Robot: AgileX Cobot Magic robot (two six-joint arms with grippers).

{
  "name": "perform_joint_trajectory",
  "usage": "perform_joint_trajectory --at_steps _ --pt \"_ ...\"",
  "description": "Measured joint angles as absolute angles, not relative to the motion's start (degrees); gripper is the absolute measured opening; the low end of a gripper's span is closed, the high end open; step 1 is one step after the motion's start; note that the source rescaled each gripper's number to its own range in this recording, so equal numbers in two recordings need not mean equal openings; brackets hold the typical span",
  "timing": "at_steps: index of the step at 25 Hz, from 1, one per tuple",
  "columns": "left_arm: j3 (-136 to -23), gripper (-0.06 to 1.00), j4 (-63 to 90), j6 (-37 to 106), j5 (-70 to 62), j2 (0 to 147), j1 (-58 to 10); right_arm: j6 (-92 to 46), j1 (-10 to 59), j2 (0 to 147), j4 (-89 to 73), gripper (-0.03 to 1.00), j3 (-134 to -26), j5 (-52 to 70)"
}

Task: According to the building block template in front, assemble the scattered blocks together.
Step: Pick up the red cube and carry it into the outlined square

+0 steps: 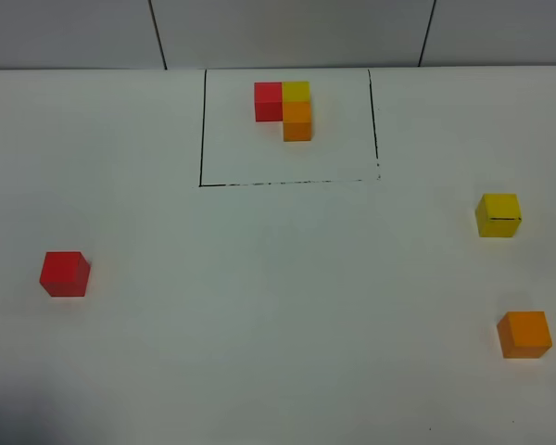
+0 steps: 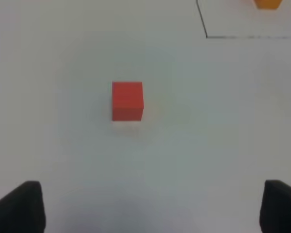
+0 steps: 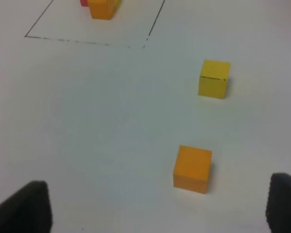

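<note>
White tabletop (image 1: 278, 306) fills almost every view, with pale wall panels along its far edge. At the far middle we find the building block template (image 1: 284, 109): a red, a yellow and an orange cube pressed together in an L, inside a thin black rectangle (image 1: 202, 130) drawn on the surface.

None of the scattered blocks has been brought together yet. The red cube (image 1: 65, 273) sits alone on the left side, well apart from the others. The yellow cube (image 1: 498, 215) and the orange cube (image 1: 524, 334) sit on the right side, near each other but not touching, the orange one nearer the front. We judge the task to be at its very start: all three cubes are left to be gathered and joined in the template's L.

Neither arm shows in the high view. The left gripper (image 2: 150, 208) hangs above the table short of the red cube, its fingers spread wide with nothing between them. The right gripper (image 3: 153, 204) is likewise spread wide and empty, with the orange cube just ahead of it and the yellow cube beyond.
</note>
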State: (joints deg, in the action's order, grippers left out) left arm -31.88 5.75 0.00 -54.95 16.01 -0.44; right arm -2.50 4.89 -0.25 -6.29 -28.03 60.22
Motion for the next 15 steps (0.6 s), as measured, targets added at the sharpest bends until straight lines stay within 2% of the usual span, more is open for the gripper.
perform_joint_trajectory --at_steps 4,15 --pt "-34.7 1.0 4.6 0.0 -53.7 30.3 -0.4 -2.4 4.9 -0.2 -6.3 0.79 -28.0 60.2" --pt "-45.6 1.0 1.0 -1.7 -47.8 67.4 -0.4 -2.4 4.9 -0.2 -6.3 0.79 -28.0 60.2"
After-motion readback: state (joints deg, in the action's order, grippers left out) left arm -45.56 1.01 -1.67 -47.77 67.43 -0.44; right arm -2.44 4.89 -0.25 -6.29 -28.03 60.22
